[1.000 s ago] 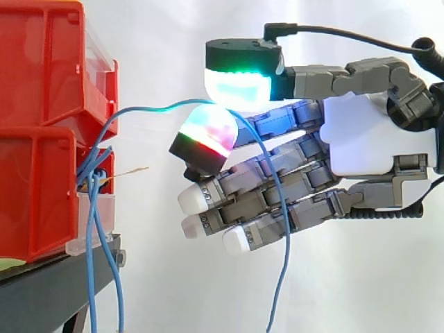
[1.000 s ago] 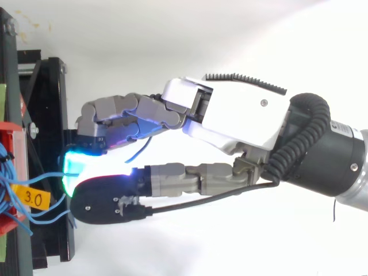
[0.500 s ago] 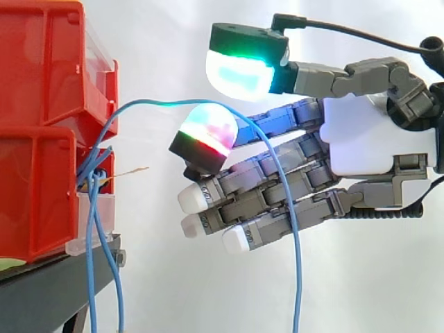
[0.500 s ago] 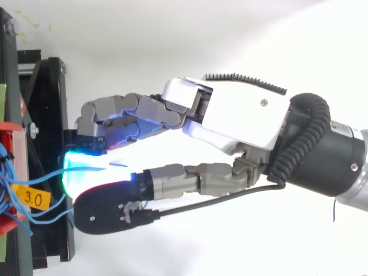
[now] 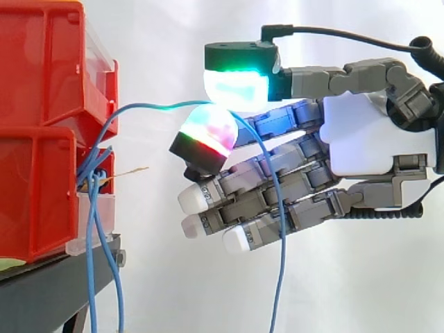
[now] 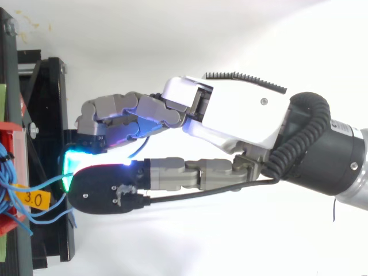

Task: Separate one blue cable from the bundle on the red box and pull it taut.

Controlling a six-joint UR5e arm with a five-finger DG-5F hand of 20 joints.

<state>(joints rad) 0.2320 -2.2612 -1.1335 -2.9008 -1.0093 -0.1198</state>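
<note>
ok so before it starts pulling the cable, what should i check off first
1. One blue cable alone between the pads of the hand: ok, the side view shows a single strand there.
2. Pinch closed on it: ok, the thumb pad and a finger pad meet on the strand.
3. Cable taut: not ok, it arcs loosely from the red bins to the pads.
4. Rest of the bundle left at the bins: ok.
5. Loose end clear of the hand: not ok, it hangs across the lower fingers and might snag.
</note>
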